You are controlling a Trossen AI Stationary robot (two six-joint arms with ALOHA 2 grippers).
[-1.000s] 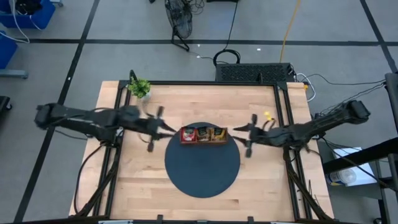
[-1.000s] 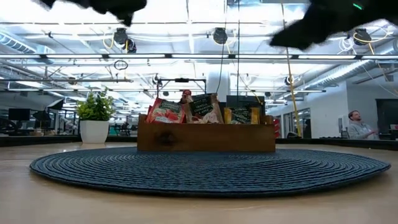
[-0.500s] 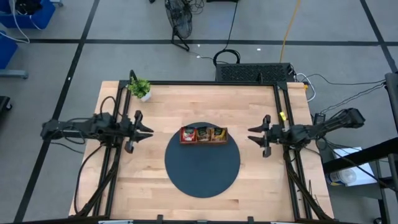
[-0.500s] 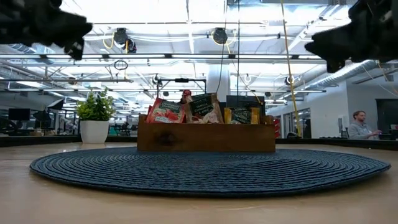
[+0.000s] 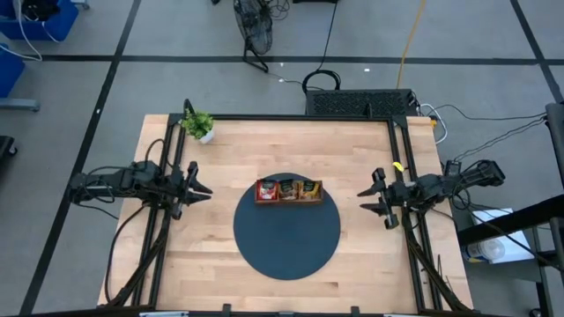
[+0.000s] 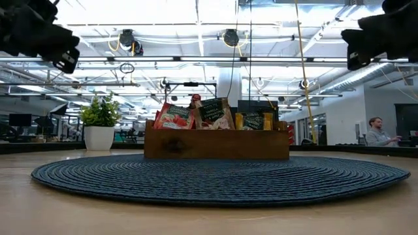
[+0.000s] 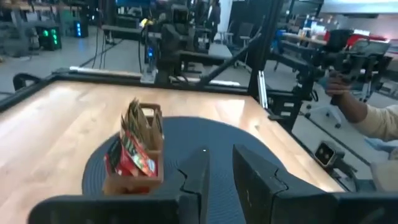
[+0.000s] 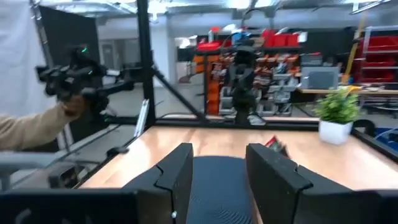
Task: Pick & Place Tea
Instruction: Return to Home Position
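Left claw hangs empty above its own edge of the tabletop, its fingers parted by only a narrow slot. The right claw hangs empty above the opposite edge with a wider gap. Both point inward and are well apart from the work. Between them lies the round dark mat, and the tray stands on its far part. All the tea that shows is in the tray, standing on edge and leaning. Seen from above, the red sachets are in the compartment toward the left arm, the dark green-and-beige ones in the middle, and the orange ones toward the right arm. Their top edges poke above the tray wall. I judge these sachets to be very light, thin and bendy, with a slick wrapper, so they are more likely to slip or buckle than to break. The best hold would be a narrow pinch across the flat faces at the free top edge. Because they are packed close, a wide claw could easily catch two at once. With the tea sorted and both arms out at the sides, the job looks about done. Beyond the tray a plant stands at the far corner, and farther off in the room a person is sitting.
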